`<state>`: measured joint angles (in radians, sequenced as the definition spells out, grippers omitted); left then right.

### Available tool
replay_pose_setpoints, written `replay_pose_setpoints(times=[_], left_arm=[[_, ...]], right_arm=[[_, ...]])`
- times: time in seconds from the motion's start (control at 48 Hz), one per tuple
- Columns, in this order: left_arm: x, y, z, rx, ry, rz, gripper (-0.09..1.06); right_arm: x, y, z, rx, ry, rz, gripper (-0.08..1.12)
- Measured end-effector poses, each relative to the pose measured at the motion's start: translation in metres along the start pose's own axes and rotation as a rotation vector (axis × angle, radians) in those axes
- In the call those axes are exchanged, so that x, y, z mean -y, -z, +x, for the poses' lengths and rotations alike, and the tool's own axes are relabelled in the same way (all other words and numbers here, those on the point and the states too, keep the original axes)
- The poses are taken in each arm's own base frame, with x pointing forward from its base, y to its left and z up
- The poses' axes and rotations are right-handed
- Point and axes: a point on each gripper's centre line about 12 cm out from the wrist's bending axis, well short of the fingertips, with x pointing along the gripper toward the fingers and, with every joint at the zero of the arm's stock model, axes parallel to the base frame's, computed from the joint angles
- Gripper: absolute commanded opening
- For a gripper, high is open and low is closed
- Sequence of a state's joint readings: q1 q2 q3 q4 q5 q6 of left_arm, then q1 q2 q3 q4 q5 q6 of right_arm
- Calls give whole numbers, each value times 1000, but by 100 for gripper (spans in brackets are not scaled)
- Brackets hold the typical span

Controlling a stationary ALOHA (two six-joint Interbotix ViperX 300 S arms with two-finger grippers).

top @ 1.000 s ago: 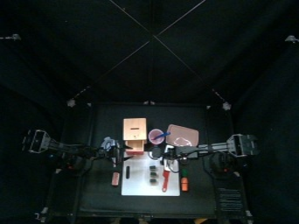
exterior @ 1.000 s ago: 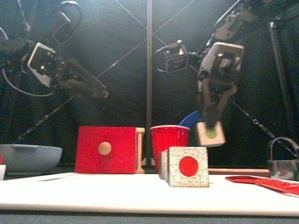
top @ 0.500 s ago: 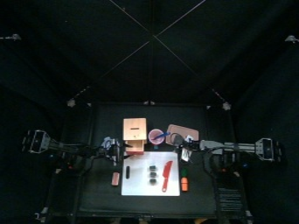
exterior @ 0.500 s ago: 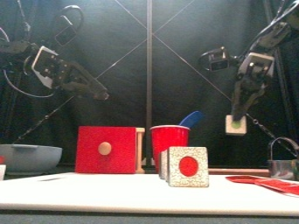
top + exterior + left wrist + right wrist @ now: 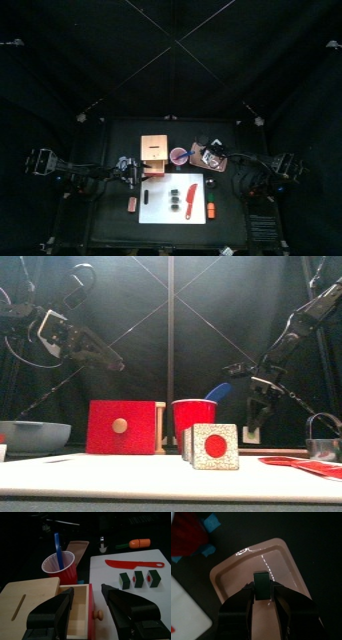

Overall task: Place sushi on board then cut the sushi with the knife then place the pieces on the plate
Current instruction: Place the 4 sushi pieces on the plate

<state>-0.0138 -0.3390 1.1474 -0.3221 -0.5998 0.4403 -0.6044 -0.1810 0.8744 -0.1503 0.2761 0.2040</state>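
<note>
The right gripper (image 5: 261,588), jaws clamped on one sushi piece (image 5: 260,579), hangs straight above the pink tray (image 5: 286,558), at 1 o'clock from the white cutting board (image 5: 178,216); the left gripper (image 5: 87,592) gapes, idle.

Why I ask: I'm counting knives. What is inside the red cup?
A blue spoon stands in the red cup, rising above the rim. The cup's wall hides its lower end. The red knife lies outside, on the white board.

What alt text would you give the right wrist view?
The right gripper clamps one dark green sushi piece over the flat pink tray, which fills most of the view. A corner of the white cutting board shows at one edge, apart from the tray.
</note>
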Motion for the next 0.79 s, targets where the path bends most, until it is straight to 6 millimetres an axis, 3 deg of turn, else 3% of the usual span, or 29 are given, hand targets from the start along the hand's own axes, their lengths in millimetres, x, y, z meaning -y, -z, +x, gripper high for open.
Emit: replay_pose_setpoints(times=[0.25, 0.417, 0.625, 0.792], left_arm=[[0, 3, -1, -13, 2, -4, 85], [1, 4, -1, -20, 6, -2, 85], [1, 5, -1, -23, 6, -5, 85], [1, 5, -1, -22, 5, -5, 85]], right_arm=[[7, -13, 16, -14, 13, 30, 61], [5, -13, 20, -34, 12, 30, 71], [4, -14, 19, -32, 7, 41, 77], [4, -21, 0, -5, 9, 45, 77]])
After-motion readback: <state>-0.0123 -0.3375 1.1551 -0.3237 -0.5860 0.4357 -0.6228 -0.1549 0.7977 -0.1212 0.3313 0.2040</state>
